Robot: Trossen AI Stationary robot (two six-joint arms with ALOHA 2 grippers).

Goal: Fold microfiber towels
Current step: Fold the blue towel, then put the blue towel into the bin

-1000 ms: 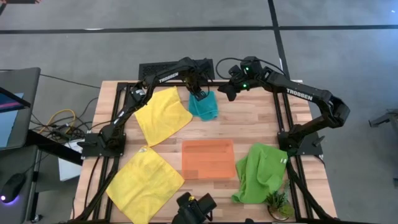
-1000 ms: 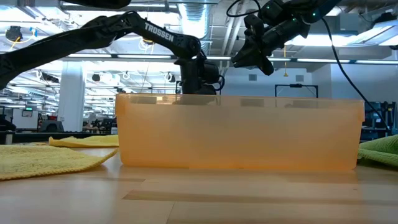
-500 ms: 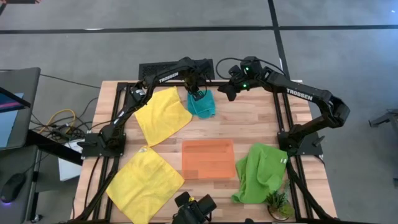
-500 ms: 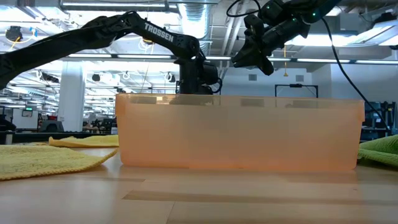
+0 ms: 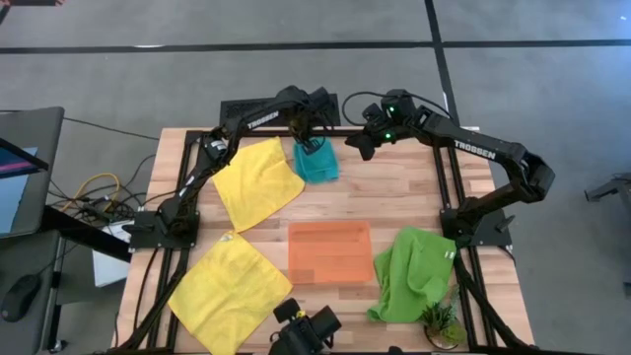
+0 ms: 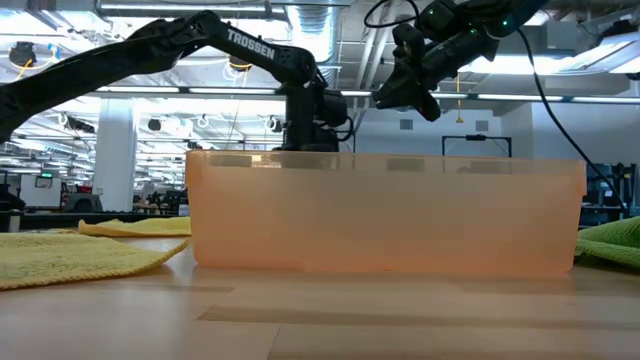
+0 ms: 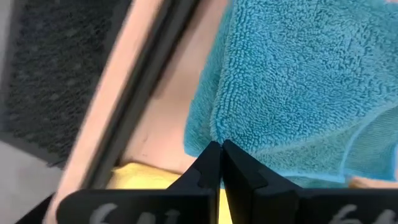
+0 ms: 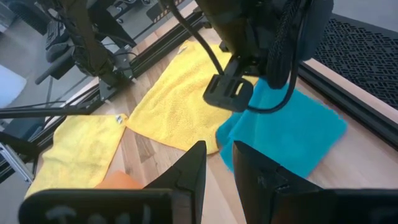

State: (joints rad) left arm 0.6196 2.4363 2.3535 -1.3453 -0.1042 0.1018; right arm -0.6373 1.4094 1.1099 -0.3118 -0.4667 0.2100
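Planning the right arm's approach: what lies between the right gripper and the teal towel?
Only bare wood tabletop separates the right gripper from the teal towel, seen in the high view.

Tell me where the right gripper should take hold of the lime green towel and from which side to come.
The lime green towel lies crumpled beside the orange tray, at the table's near right by the right arm's base. Its raised fold along the upper edge looks easiest to pinch. Probably come straight down from above, jaws across that ridge. The right gripper hangs open at the far edge, while the left gripper pinches the teal towel.
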